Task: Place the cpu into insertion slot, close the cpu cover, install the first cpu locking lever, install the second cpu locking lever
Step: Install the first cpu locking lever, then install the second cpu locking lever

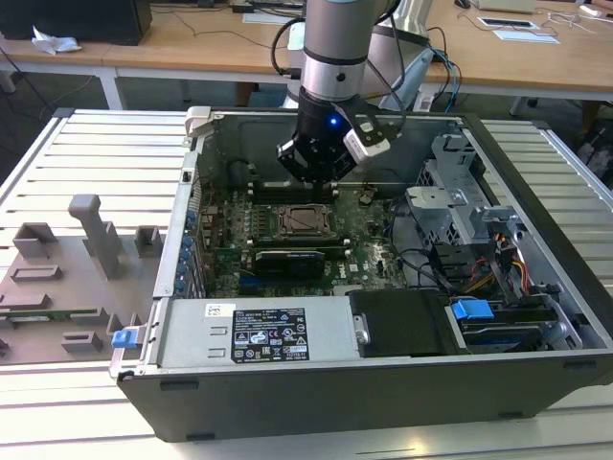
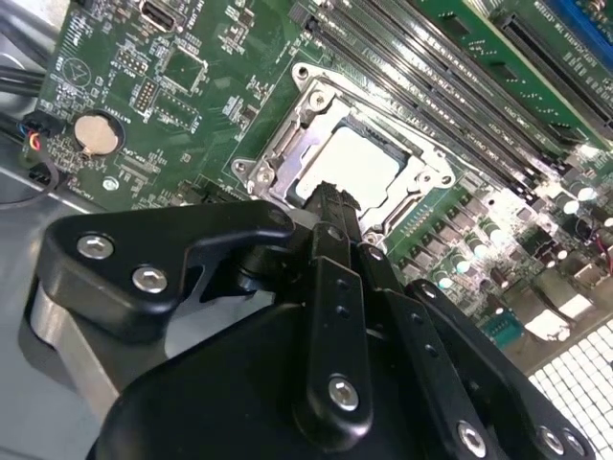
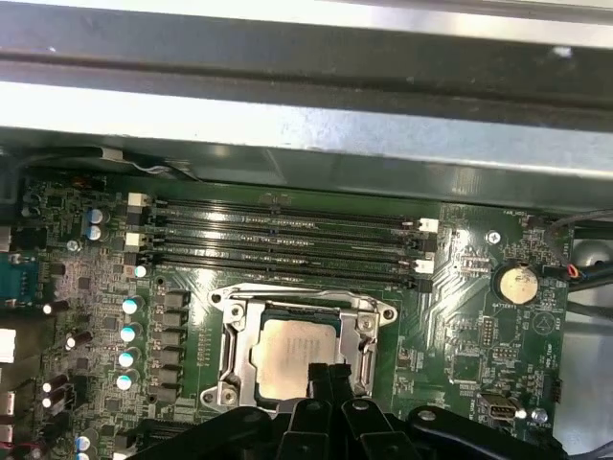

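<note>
Setting: an open computer case point(image 1: 383, 364) is laid on a slatted metal table point(image 1: 86, 153), with wooden desks behind; grey fixtures are stood on the table at the exterior view's left.
Board: a green motherboard point(image 2: 124, 57) is seen lying flat in the case floor, so the socket faces up toward the arm.
Gripper: the gripper point(image 2: 330, 196) is held just above the near edge of the socket; the fingers appear pressed together at the tips, with nothing seen pinched between them.
Cpu: the cpu point(image 3: 292, 353) is seated in the slot point(image 2: 287, 144) directly below and just ahead of the fingertips; the pale top is shown lying level within the rim, so placement is judged done.
Cover: the cover point(image 3: 305, 302) is seen as a silvery frame around the chip; whether it is fully down cannot be told.
Levers: no lever can be made out with confidence beside the socket.
Memory slots: long black slots point(image 3: 278, 240) are run just beyond the socket, away from the fingers.
Battery: a coin cell point(image 2: 96, 134) is set to one side, well clear of the gripper.
Stage: the tips are judged to be placed low at the socket edge for work on the cover.
</note>
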Motion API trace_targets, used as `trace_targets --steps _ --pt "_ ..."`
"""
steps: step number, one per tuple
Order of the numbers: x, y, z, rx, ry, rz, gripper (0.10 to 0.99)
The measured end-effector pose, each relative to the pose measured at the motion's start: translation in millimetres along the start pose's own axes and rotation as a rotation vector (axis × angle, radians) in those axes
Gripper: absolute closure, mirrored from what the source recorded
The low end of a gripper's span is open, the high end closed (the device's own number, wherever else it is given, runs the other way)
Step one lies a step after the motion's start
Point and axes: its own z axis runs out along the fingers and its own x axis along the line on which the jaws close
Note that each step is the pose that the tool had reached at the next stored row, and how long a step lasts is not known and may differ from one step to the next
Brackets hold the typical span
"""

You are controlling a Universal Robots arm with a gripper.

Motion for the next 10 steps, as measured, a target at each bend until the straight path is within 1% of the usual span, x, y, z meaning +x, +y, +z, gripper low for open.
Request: trace_targets --steps 10 --pt "0.0 0.0 -0.3 0.0 0.0001 0.0 0.98"
